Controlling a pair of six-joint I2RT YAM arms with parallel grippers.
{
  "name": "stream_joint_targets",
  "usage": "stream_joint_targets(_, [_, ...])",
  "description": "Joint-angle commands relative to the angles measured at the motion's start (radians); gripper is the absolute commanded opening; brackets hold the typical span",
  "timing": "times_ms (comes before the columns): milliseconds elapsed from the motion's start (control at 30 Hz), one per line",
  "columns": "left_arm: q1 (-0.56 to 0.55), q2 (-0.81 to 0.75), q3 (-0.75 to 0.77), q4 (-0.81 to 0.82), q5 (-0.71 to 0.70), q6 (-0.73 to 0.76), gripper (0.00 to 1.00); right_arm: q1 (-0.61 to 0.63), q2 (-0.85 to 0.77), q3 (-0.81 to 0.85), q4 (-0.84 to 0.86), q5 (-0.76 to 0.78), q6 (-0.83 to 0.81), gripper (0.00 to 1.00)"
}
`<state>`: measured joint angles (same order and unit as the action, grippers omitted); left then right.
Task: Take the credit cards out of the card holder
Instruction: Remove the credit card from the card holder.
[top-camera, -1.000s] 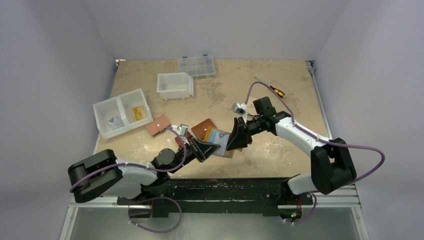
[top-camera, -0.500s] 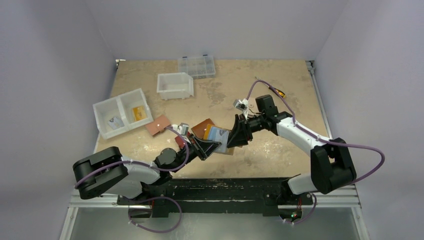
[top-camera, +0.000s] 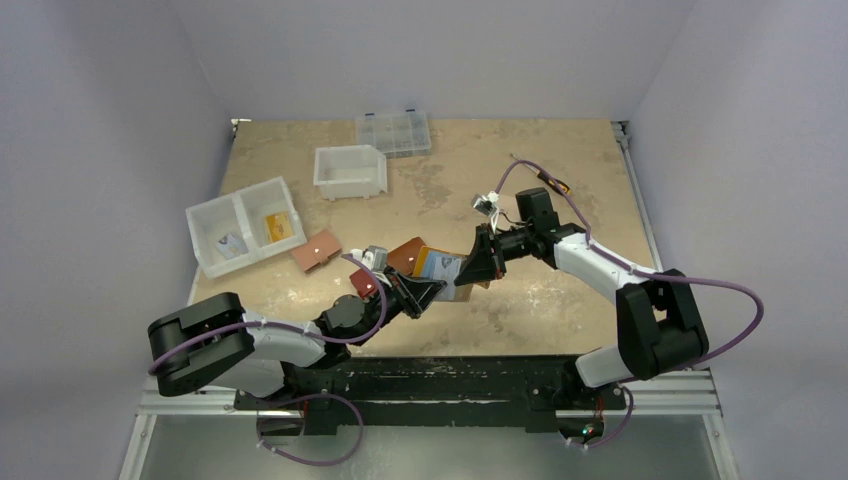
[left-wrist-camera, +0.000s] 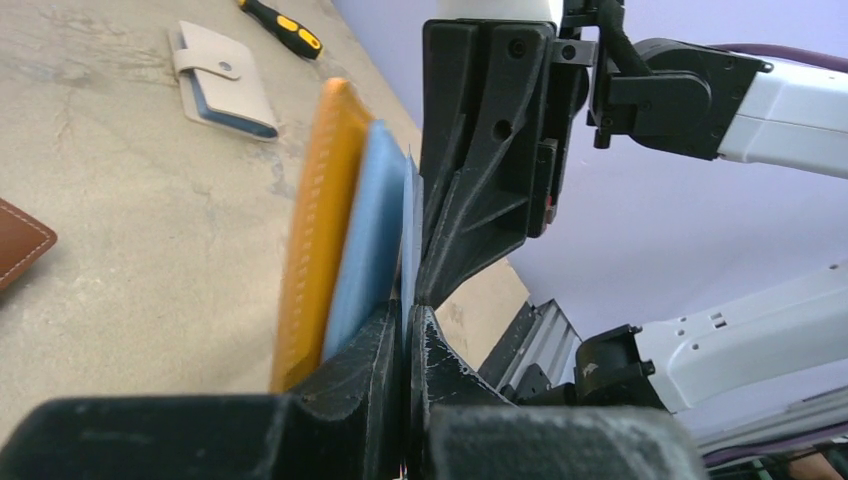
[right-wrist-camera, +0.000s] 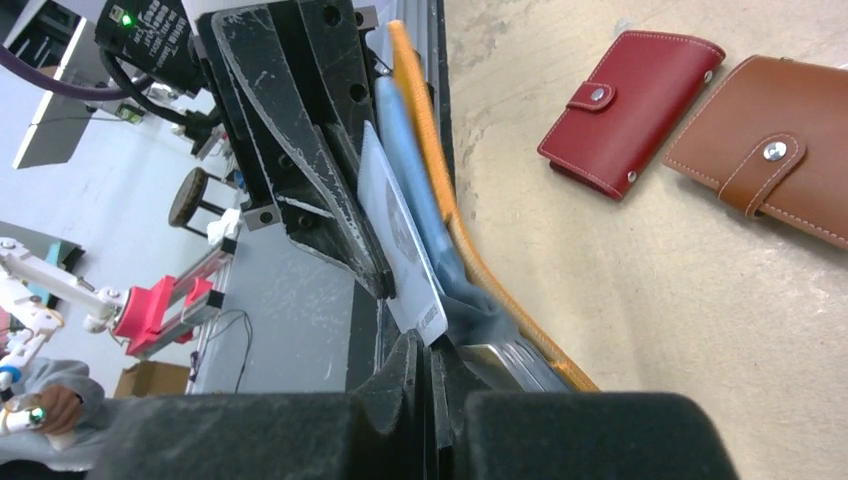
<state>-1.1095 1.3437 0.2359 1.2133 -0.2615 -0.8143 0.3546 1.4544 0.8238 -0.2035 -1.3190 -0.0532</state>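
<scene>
Surface: tan and scuffed; a brown wallet and a red wallet lie closed, just beside each other.
Left gripper: jaws together, clamped on the card holder's inner side.
Right gripper: jaws nearly together, pinching the white card's lower edge.
Card holder: mustard, held on edge above the surface, between both grippers.
Cards: blue sleeves against the cover, white card beside them.

Centre table: the mustard-yellow leather card holder sits between the left gripper and the right gripper, with a whitish plastic credit card against its inner side. A brown leather wallet lies just behind-left, and a dark red leather wallet farther left.
</scene>
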Motion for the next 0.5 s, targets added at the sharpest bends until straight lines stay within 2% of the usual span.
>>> stream_joint_targets(0, [-0.027, 0.004, 0.043, -0.026, 0.035, 0.001, 0.00, 0.026, -0.004, 0.008, 0.070, -0.076, 0.025, 0.00])
stream_joint_targets(33, [-0.027, 0.001, 0.039, -0.026, 0.031, -0.005, 0.01, 0.024, -0.003, 0.008, 0.066, -0.072, 0.020, 0.00])
stream_joint_targets(233, [-0.023, -0.045, 0.001, -0.045, 0.001, -0.039, 0.30, 0.014, 0.011, 0.031, -0.025, -0.013, -0.065, 0.00])
stream_joint_targets(300, [-0.019, -0.054, -0.012, -0.047, 0.002, -0.047, 0.34, 0.011, 0.020, 0.036, -0.041, 0.016, -0.084, 0.00])
stream_joint_targets(467, [0.006, -0.065, -0.055, -0.015, 0.008, -0.081, 0.35, 0.010, 0.038, 0.048, -0.075, 0.059, -0.122, 0.00])
